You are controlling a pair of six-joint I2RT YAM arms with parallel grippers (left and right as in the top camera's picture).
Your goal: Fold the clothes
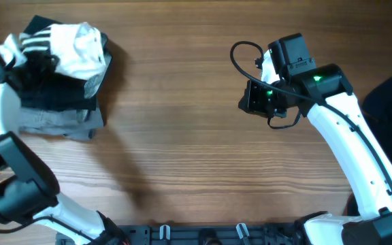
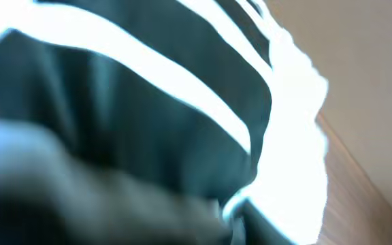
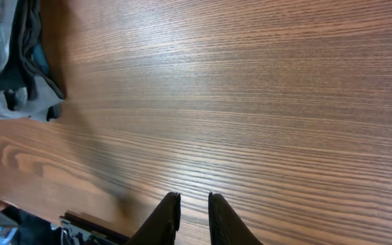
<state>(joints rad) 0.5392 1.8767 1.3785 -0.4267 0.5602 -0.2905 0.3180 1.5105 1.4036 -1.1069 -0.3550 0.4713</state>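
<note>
From my station I saw the wooden surface (image 1: 196, 136) filling most of the overhead view, its grain running from 9 to 3 o'clock. A soft grey shadow (image 1: 124, 173) lay across it toward 7 o'clock. Along the 6 o'clock edge ran a black rail (image 1: 203, 235) carrying small pale clips (image 1: 240, 230). The right wrist view gave me the same brown grain, with a piece of that rail at 7 o'clock. In the left wrist view I made out mostly dark cloth with white stripes, and a sliver of wood at 4 o'clock, below a plain beige area (image 2: 373, 54) at 2 o'clock, too blurred to identify.
</note>
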